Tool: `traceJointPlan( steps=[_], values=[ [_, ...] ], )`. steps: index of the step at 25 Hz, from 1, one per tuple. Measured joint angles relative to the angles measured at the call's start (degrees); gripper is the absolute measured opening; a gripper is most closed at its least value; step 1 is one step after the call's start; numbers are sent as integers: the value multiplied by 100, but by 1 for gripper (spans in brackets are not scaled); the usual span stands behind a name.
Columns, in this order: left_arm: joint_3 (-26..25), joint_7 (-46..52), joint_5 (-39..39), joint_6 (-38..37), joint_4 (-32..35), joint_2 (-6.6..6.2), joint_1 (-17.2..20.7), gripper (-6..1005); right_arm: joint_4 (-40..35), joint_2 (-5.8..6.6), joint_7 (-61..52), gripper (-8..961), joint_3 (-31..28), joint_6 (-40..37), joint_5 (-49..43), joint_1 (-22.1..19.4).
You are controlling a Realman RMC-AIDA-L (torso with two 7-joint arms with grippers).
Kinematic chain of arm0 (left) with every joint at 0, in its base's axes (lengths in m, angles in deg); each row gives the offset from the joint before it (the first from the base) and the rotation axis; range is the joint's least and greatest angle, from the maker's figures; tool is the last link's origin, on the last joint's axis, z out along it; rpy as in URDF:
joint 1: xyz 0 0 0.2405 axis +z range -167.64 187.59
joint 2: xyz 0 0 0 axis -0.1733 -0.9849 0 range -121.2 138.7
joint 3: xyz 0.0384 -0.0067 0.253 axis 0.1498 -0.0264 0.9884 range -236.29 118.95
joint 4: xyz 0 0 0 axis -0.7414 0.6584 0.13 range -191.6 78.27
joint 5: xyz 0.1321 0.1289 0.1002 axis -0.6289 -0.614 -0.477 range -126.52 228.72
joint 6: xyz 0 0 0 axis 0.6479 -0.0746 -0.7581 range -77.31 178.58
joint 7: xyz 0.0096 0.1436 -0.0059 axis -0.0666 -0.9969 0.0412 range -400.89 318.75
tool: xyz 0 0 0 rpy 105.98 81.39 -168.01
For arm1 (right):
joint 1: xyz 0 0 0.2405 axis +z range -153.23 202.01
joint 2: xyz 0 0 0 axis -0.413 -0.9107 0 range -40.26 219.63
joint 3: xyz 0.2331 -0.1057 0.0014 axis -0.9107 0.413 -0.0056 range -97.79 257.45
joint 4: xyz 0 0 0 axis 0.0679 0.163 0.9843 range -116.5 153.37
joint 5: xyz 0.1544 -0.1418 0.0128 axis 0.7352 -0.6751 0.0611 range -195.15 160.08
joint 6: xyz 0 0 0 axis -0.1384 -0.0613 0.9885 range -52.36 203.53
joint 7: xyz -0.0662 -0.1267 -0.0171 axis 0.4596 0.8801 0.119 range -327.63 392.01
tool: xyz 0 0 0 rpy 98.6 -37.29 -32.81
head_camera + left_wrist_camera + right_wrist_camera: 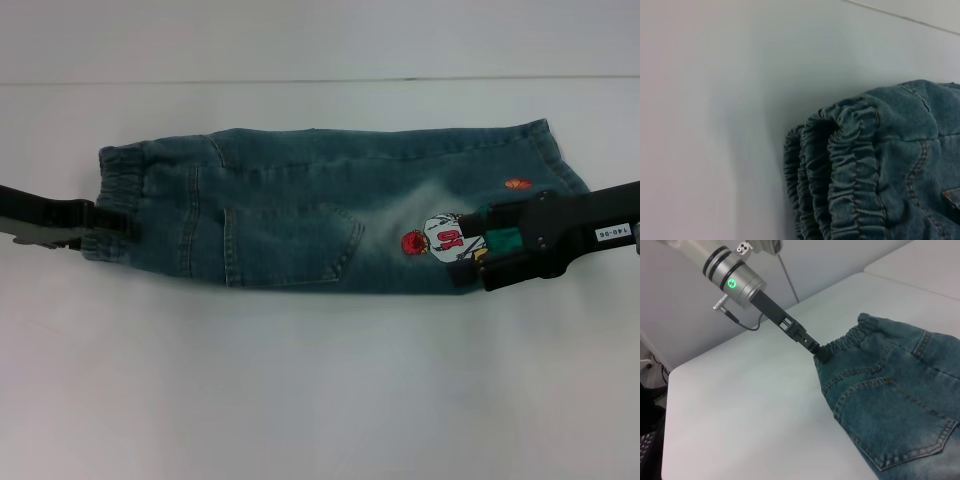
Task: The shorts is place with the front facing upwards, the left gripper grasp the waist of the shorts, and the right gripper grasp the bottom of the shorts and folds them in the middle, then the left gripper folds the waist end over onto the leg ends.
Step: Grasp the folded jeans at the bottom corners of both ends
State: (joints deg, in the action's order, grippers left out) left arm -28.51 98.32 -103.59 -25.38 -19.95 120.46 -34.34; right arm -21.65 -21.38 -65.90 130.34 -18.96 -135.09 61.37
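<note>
Shorts look already folded lengthwise down the middle, so the first half of the job seems done: they lie as one long narrow strip on the white table, back pocket and the basketball-player patch facing up. What's left, as far as I can judge, is the second fold, swinging the waist over onto the leg ends. Nothing of that shows yet; the strip is stretched out flat between the two tools. The left tool sits right at the waist end, its tip touching the near corner of the ruffled elastic band. In the right wrist view that slim black bar runs straight into the gathered band but isn't clenched on it, the denim bunching up around the tip. The left wrist view just shows the stacked layers of elastic up close, doubled over, none of the tool's own prongs. The right tool is over the opposite end, hovering or resting on the denim just beside the patch, short of the hems. It's open, not gripping the cloth, though the prongs are dark against the fabric. So the waist is at the left tool, the hems just beyond the right one, well apart.
</note>
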Motion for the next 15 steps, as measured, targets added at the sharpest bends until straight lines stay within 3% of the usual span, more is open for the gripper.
traceJointPlan(
  steps=[3,8,15],
  values=[
    [11,0,0,2,0,12,9,885,0,-11,0,916,34,6,1,8],
    [292,-60,-1,20,3,49,25,711,9,-26,2,917,38,47,3,15],
    [525,-114,38,84,19,134,20,563,33,-39,5,916,38,92,6,9]
  ],
)
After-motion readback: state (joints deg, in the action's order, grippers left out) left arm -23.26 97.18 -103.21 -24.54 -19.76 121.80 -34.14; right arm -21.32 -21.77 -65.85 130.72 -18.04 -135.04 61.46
